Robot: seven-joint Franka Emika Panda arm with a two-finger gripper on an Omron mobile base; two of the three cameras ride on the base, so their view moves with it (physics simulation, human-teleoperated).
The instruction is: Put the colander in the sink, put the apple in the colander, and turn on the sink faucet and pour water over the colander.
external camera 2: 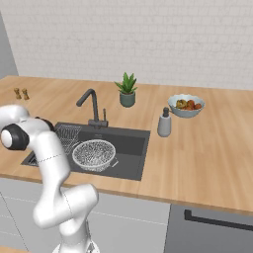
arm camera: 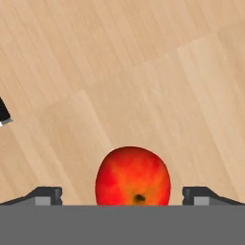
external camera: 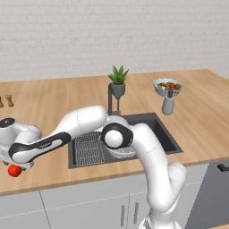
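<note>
The small red apple lies on the wooden counter left of the sink. My gripper hangs right over it, open, with one fingertip on each side of the apple and a gap to both. The silvery mesh colander sits in the sink basin; in the left base view the colander is partly hidden behind my arm. Behind the basin stands the dark faucet, with no water visible.
A flat wire rack lies in the sink's left side. Behind the sink are a potted plant, a soap dispenser and a white fruit bowl. Two small shakers stand far left.
</note>
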